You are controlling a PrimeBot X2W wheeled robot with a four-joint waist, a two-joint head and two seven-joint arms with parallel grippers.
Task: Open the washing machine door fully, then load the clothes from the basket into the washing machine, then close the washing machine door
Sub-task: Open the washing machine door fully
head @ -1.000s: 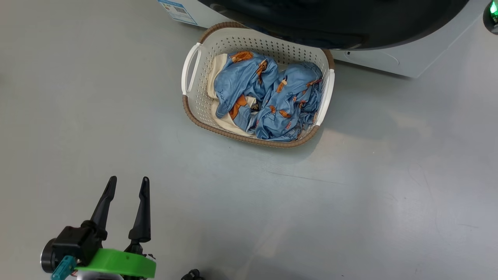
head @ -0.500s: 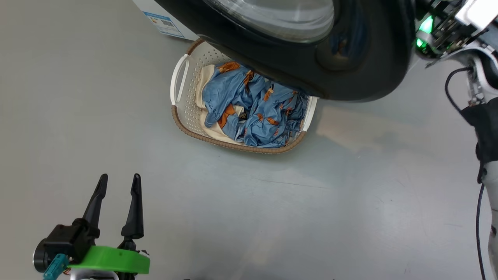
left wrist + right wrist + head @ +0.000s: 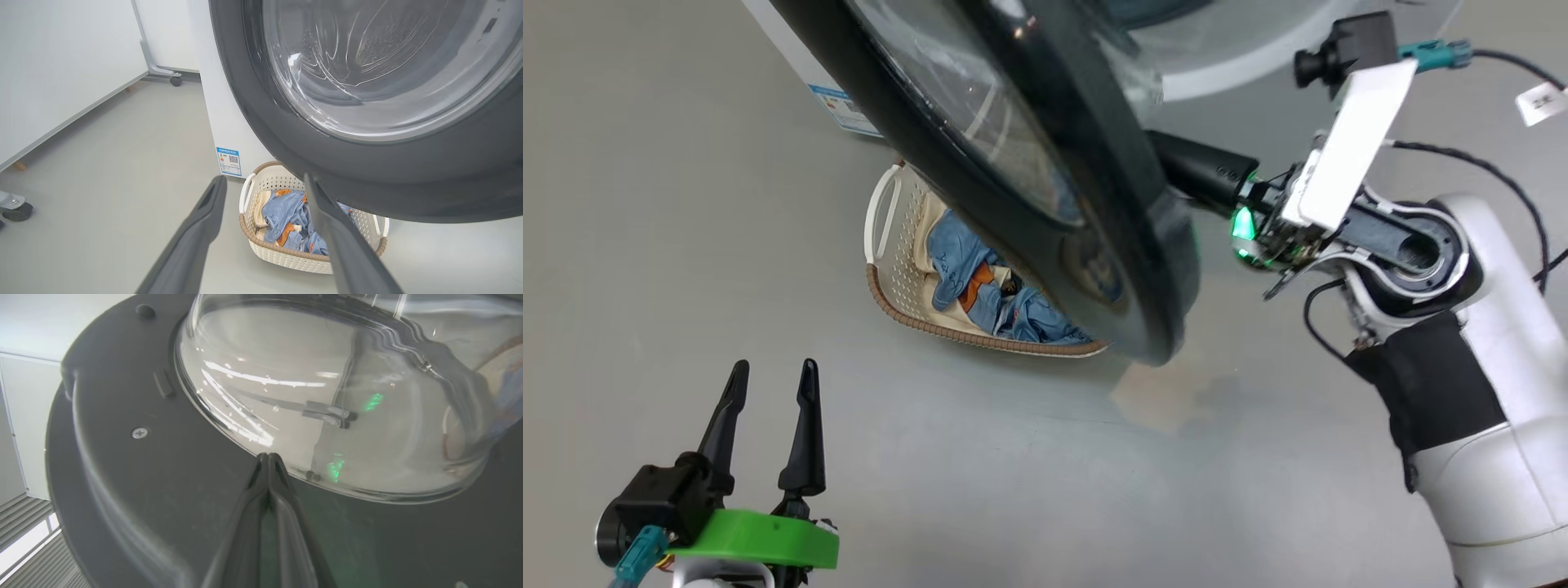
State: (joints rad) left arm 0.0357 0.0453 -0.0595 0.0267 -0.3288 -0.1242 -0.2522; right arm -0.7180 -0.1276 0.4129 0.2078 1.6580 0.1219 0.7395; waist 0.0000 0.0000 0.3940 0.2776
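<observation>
Black washing machine door (image 3: pixel 1029 188) swung wider, now over basket (image 3: pixel 915 314); right gripper (image 3: pixel 267 457) clenched empty at its inner rim, left gripper (image 3: pixel 773 367) splayed, idle; opening prob. nearly done.

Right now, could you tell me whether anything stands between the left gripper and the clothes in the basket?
Yes, partly. The door hangs over the far side of the basket, hiding much of the clothes from above. The near side is uncovered, and nothing visible stands between it and the open left gripper.
</observation>
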